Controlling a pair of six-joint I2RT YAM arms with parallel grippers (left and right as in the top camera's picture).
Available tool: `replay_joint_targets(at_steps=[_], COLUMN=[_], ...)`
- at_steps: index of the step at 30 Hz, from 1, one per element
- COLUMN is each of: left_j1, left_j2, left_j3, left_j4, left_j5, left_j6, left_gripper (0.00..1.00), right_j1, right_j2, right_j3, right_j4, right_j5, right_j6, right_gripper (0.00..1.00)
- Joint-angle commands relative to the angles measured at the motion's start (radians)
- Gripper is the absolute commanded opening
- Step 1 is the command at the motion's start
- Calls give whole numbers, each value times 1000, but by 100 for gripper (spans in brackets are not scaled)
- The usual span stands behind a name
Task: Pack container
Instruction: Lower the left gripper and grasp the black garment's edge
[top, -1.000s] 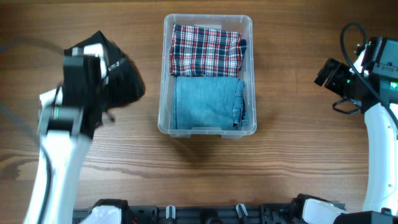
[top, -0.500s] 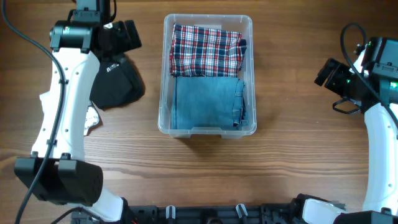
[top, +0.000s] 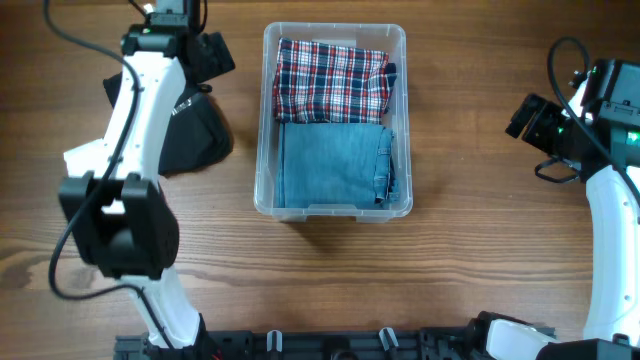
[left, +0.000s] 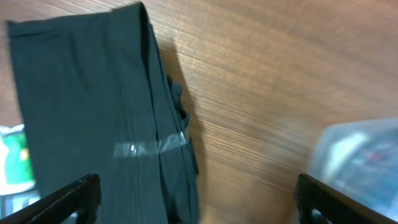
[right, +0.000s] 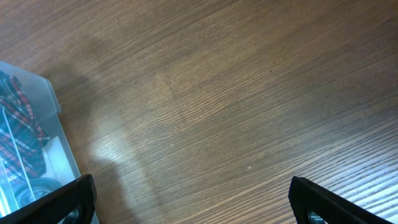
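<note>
Left wrist view: left jaws released, tips spread to the lower corners of the frame, nothing between them. Under them a folded black garment (left: 81, 112) lies flat on the tabletop (left: 261, 81) and fills the left half. A blurred corner of the container (left: 357, 155) shows at lower right.

Right wrist view: right jaws also released, wide apart over bare wood, grasping nothing. One container corner sits at the left edge, with plaid cloth (right: 18, 124) behind its clear wall.

Overhead view: left arm (top: 150, 80) reaches into the upper left of the frame, its head over the top edge of the black garment. Right arm (top: 600, 200) stands at the right edge, well apart from the container. The container sits at upper centre. Inside it, the plaid cloth lies in the upper half and folded blue denim (top: 335, 165) in the lower half, the two meeting edge to edge.

Progress, as judged:
- Done: two folded pieces packed, covering the container floor.
- Left: the black garment, outside, near the left wall but not touching it, and a white printed piece beside the garment. They would likely go on top of the others.
- No lid in view; cannot tell whether closing is required.
- Roughly two of four visible pieces are in.
</note>
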Motion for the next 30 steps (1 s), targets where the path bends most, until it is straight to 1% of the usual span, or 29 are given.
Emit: replay_joint_targets(at_steps=[1,8,12,16,19,25,30], left_j1=[16,70,89,88,81,80,78], left_j2=[74,147,162,188,196,204,243], left_j3=[17,17,10,10,10,9,6], left_j4=[30,48,58,60,61,47,47], left_j5=[-21,-20,-11,96,100,100,100], left_j6=[171,192,283,439,491,499,502], left_gripper=[100,100,100,100,100,100,100], right_j1=[-1,0,-1,-1,0,-1,-1], right_j2=[-2,-2,-2,-2,-2,-2,-2], right_j3=[10,10,10,10,10,10,10], right_j4=[3,3,3,3,3,3,3], right_j5=[10,10,10,10,10,10,10], right_j6=[-2,-2,-2,-1,-2,-1,-2], right_gripper=[100,100,100,100,100,100,100])
